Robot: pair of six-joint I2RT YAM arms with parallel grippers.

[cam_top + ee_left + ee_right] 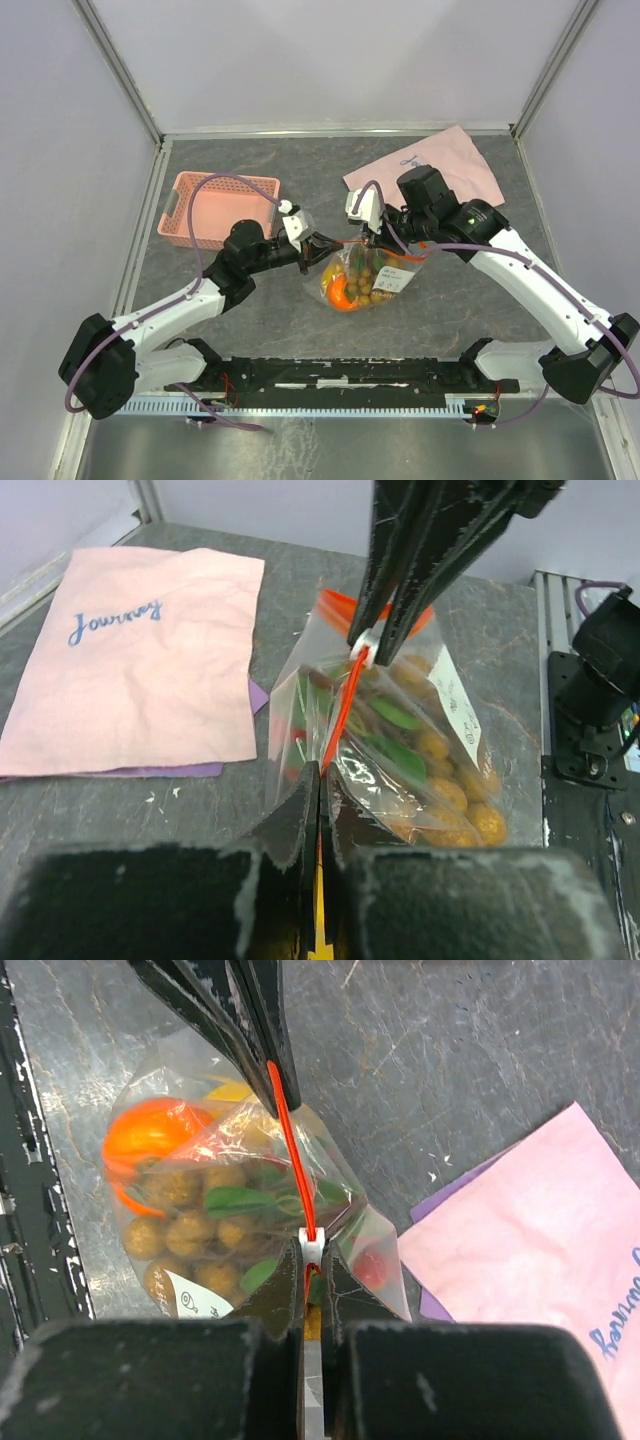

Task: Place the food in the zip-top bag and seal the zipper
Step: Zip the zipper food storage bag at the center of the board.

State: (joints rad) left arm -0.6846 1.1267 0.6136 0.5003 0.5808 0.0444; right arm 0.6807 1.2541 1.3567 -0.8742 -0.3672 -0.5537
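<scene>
The clear zip-top bag (368,282) lies mid-table, its mouth lifted between both grippers. Inside show an orange fruit (150,1132), a tan-brown berry cluster with green leaves (195,1232), a bit of yellow and a small red piece (372,1268). The orange-red zipper (290,1150) runs taut from one gripper to the other. My left gripper (322,246) is shut on the left end of the zipper (345,705). My right gripper (372,240) is shut on the zipper's white slider (312,1244), at the strip's left part. In the left wrist view the bag (430,760) hangs beyond my left gripper (320,776).
A pink plastic basket (218,208) stands at the back left. A pink cloth with blue writing (432,165) lies at the back right over a purple sheet (450,1200). A black rail (350,375) runs along the near edge. Grey walls enclose the table.
</scene>
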